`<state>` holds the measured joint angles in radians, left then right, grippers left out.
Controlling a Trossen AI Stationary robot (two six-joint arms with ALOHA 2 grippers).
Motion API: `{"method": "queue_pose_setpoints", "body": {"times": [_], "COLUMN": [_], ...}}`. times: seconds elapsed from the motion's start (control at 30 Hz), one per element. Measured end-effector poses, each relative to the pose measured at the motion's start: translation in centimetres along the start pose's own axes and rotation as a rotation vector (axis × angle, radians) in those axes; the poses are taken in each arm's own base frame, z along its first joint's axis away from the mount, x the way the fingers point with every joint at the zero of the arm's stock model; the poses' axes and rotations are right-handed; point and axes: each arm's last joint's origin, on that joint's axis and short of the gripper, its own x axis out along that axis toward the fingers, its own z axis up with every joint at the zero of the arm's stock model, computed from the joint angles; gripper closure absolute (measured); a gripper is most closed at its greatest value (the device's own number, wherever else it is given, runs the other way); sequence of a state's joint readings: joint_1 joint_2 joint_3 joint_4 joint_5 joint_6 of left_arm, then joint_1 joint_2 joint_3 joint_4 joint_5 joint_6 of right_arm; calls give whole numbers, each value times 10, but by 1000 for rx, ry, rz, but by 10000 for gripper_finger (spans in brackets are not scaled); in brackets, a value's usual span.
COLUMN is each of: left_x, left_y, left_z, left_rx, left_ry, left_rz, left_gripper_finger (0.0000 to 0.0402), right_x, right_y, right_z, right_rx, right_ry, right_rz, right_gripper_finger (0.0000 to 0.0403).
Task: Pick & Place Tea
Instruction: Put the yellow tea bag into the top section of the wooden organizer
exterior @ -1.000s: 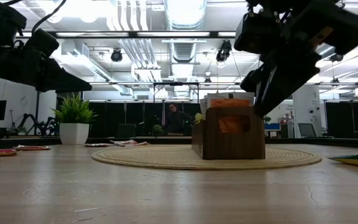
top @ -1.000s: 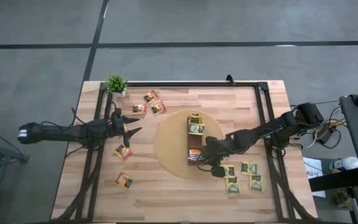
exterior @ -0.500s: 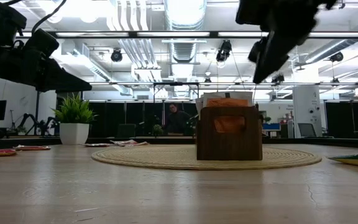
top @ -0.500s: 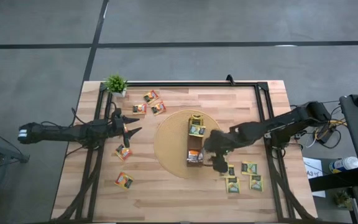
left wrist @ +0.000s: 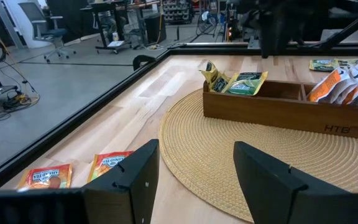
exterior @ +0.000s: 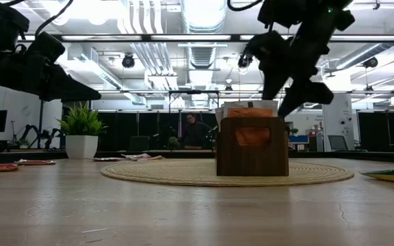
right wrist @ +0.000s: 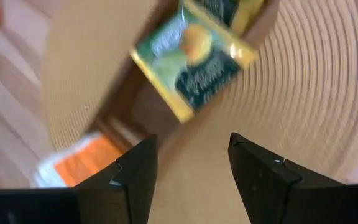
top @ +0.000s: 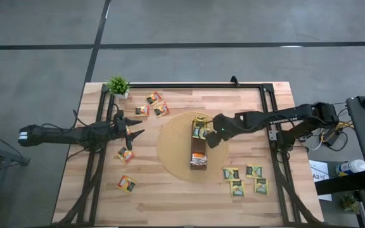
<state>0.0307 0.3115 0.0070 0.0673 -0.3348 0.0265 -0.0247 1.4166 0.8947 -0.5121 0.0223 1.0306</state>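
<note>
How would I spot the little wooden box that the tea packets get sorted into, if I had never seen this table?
Look for the round woven mat in the middle of the wooden table. On it lies the long narrow brown box, with green-and-yellow sachets at one end and orange ones at the other. It is the only walled container; everything else nearby lies flat.

Table (top: 170, 196): pale wood planks, smooth, faint sheen in the low view. Round mat (top: 173, 149), centre of high view: woven straw-like coils, rough, matt. Box (left wrist: 278, 107) on it: dark brown wood, smooth, satin. Tea sachets (top: 243, 180), lower right: glossy printed foil or paper, slightly crinkled. Frame rails (top: 266, 101) along table edges: black metal, matt. Gripper fingers (left wrist: 263, 171): dark matt plastic.
</note>
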Motion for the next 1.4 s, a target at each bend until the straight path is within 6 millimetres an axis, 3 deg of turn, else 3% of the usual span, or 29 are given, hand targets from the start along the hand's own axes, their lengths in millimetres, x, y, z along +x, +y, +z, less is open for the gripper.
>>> {"method": "queue_pose_setpoints", "body": {"times": [0.13, 0.33, 0.57, 0.97, 1.4], "left_x": [0, 0, 0, 0, 0], "left_y": [0, 0, 0, 0, 0], "left_z": [0, 0, 0, 0, 0], "left_rx": [0, 0, 0, 0, 0], "left_ry": [0, 0, 0, 0, 1], "left_rz": [0, 0, 0, -1, 0], "left_gripper_finger": [199, 199, 199, 199, 199], "right_x": [5, 13, 19, 26, 56], "right_y": [1, -8, -22, -29, -31], "right_z": [3, 3, 1, 18, 20], "right_rx": [47, 127, 190, 205, 178], "right_ry": [-71, -168, -168, -211, -136], "right_rz": [71, 35, -10, -5, 8], "right_gripper_finger": [214, 224, 232, 232, 239]}}
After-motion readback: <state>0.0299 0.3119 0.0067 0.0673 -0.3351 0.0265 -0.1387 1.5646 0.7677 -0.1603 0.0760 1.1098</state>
